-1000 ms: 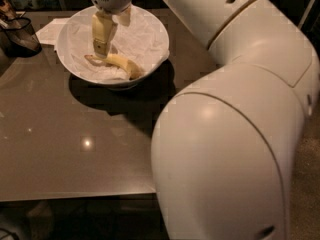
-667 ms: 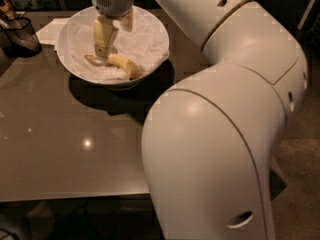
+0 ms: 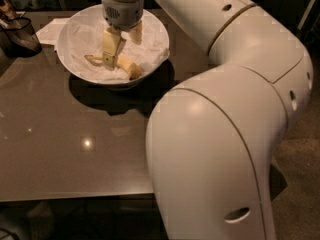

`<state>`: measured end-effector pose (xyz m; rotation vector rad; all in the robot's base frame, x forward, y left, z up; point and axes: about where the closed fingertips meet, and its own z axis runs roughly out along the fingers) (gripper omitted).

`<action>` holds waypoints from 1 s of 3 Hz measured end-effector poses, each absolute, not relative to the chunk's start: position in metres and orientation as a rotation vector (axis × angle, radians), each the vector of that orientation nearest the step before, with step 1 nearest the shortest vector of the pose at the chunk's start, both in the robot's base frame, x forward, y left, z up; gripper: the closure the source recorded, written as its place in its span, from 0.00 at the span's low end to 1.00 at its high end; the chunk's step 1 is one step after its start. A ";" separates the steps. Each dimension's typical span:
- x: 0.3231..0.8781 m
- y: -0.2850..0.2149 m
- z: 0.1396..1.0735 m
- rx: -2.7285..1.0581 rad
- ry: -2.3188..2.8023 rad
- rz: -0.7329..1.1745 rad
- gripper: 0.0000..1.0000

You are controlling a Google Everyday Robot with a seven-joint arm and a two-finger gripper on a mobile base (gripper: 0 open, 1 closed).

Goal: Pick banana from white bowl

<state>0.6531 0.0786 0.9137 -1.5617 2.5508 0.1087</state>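
Note:
The white bowl (image 3: 70,31) stands on the dark table at the far left, lined with crinkled white paper. The pale yellow banana (image 3: 126,67) lies in the bowl's near half, with its thin brownish stem (image 3: 93,59) pointing left. My gripper (image 3: 123,40) reaches straight down into the bowl from above. It is open, and its two yellowish fingers stand apart. The left finger (image 3: 111,46) reaches down to the banana near its stem end, and the right finger (image 3: 135,33) stands higher behind it.
A dark transparent container (image 3: 20,36) stands at the table's far left edge, next to a white napkin (image 3: 52,30) behind the bowl. My large white arm (image 3: 225,124) fills the right half of the view, over the table's right edge. The table (image 3: 65,154) stretches toward the front.
The arm's elbow and upper links have swung and now fill slightly less of the right side. The gripper has shifted slightly lower in the bowl. The banana has not moved.

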 end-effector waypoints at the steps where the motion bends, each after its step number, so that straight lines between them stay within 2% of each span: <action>1: 0.650 0.076 0.905 -1.561 2.577 0.119 0.28; 2: 0.651 0.075 0.902 -1.560 2.586 0.110 0.34; 3: 0.656 0.073 0.901 -1.558 2.593 0.094 0.34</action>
